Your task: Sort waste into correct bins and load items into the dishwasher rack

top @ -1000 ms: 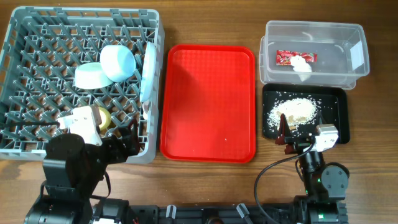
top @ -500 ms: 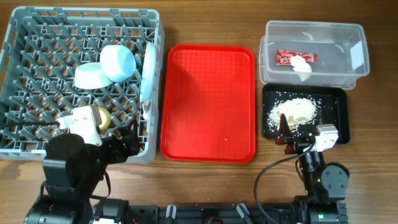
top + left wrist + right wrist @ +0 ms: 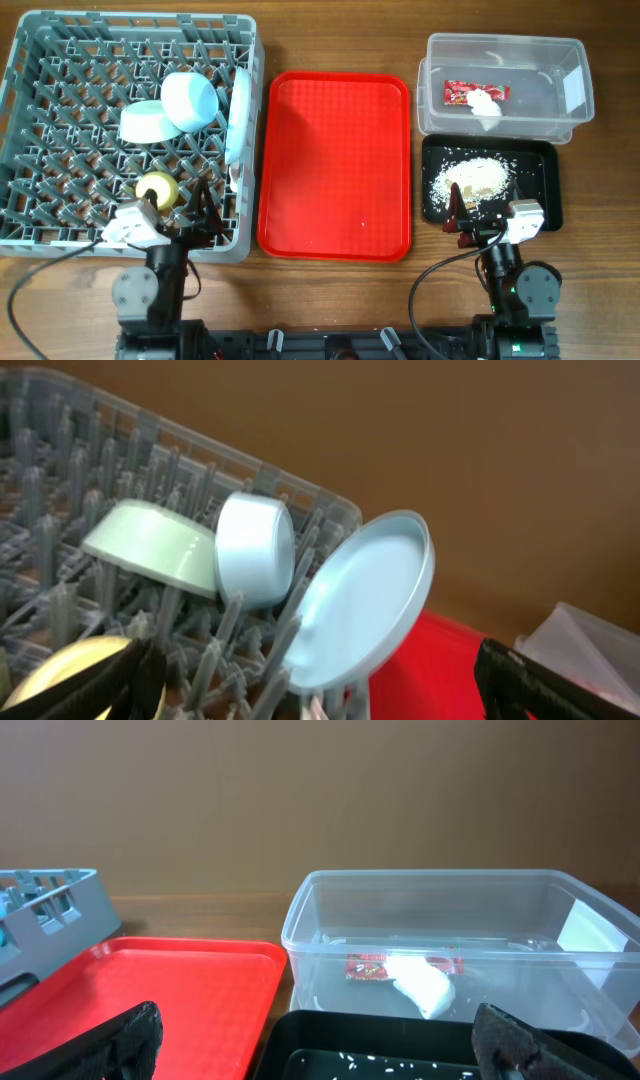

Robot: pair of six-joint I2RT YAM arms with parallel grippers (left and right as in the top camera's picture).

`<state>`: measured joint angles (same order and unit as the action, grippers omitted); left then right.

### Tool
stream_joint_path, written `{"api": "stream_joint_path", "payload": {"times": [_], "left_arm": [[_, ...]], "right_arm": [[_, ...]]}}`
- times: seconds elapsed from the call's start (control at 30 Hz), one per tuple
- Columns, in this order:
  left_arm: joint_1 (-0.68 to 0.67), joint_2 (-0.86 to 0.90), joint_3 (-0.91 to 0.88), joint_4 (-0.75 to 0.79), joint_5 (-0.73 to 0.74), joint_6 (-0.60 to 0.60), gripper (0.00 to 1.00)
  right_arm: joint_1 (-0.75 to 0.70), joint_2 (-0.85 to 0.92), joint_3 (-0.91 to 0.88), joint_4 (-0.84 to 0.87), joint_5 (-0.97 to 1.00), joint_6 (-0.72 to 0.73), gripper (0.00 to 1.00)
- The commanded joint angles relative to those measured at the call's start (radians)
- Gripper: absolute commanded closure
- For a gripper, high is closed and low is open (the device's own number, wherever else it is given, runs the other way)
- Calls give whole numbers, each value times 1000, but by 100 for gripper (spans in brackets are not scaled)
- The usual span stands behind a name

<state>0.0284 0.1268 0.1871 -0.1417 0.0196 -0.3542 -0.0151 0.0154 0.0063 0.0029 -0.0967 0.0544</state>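
The grey dishwasher rack [image 3: 60,60] holds a pale green bowl [image 3: 148,122], a pale blue bowl [image 3: 190,100], an upright white plate [image 3: 238,113] and a yellow-green cup [image 3: 158,190]. My left gripper [image 3: 195,215] is open and empty over the rack's front edge, with the plate [image 3: 365,600] and bowls ahead of it. The clear tub [image 3: 575,60] holds the red-and-white wrapper [image 3: 470,91] beside a white piece [image 3: 486,104]. Food scraps [image 3: 472,178] lie in the black tray [image 3: 545,195]. My right gripper [image 3: 460,215] is open and empty over the tray's front. I cannot make out the spoon and fork.
The red serving tray [image 3: 335,165] lies between the rack and the bins, with nothing on it. The wooden table edge runs along the front by both arm bases. In the right wrist view the tub [image 3: 440,880] stands behind the black tray [image 3: 400,1045].
My left arm has lowered and turned its gripper, uncovering the yellow-green cup in the rack. The right arm and all objects stay put.
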Motion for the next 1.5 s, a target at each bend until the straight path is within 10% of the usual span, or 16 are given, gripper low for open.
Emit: {"api": "stream_joint_path", "payload": {"times": [0.0,0.2,1.47], "left_arm": [[8,-106,-130,142,-16,-10,0],[9,-124,-182,144,40,145,0],[9,-120,-181,72,65,135,0]], "right_arm": [[-1,-12,-1,3,-12,-2,0],[-1,-12,-1,3,-12,-2,0],[-1,-12,-1,3,-12,-2,0]]}}
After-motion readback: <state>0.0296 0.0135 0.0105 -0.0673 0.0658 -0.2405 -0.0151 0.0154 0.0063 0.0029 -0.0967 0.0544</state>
